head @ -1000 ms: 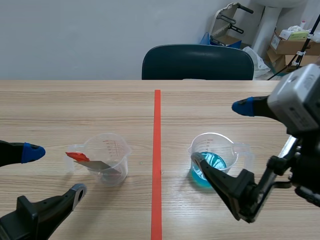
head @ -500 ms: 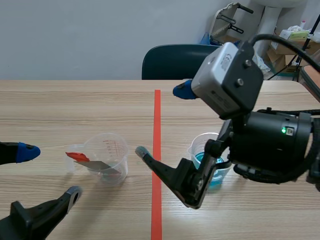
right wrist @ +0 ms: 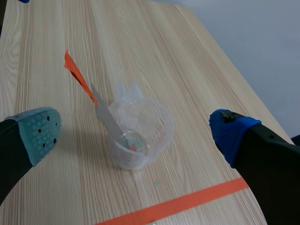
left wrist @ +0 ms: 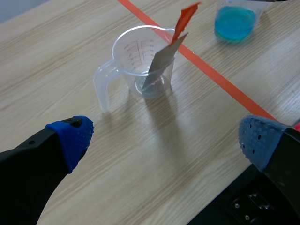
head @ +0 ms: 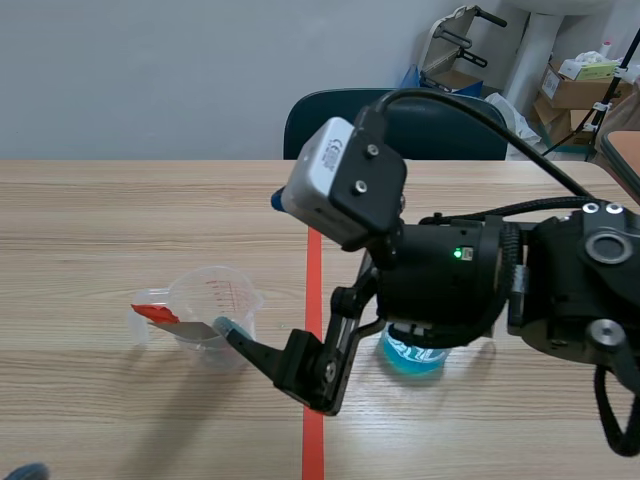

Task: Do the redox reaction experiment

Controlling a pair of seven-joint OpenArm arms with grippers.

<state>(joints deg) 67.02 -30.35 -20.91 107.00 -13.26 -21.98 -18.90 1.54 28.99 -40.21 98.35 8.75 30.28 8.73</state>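
Left gripper (left wrist: 164,138), nearest: jaws wide, empty. Right gripper (right wrist: 136,133): jaws wide, clear cup (head: 215,310) ahead between its fingers. The cup's metal strip (head: 190,327) leans toward 9 o'clock. Blue-solution cup (head: 415,355) stands at 3 o'clock, under the right arm. Risk: a finger probably clips and tips the light cup, or the arm jostles the solution.
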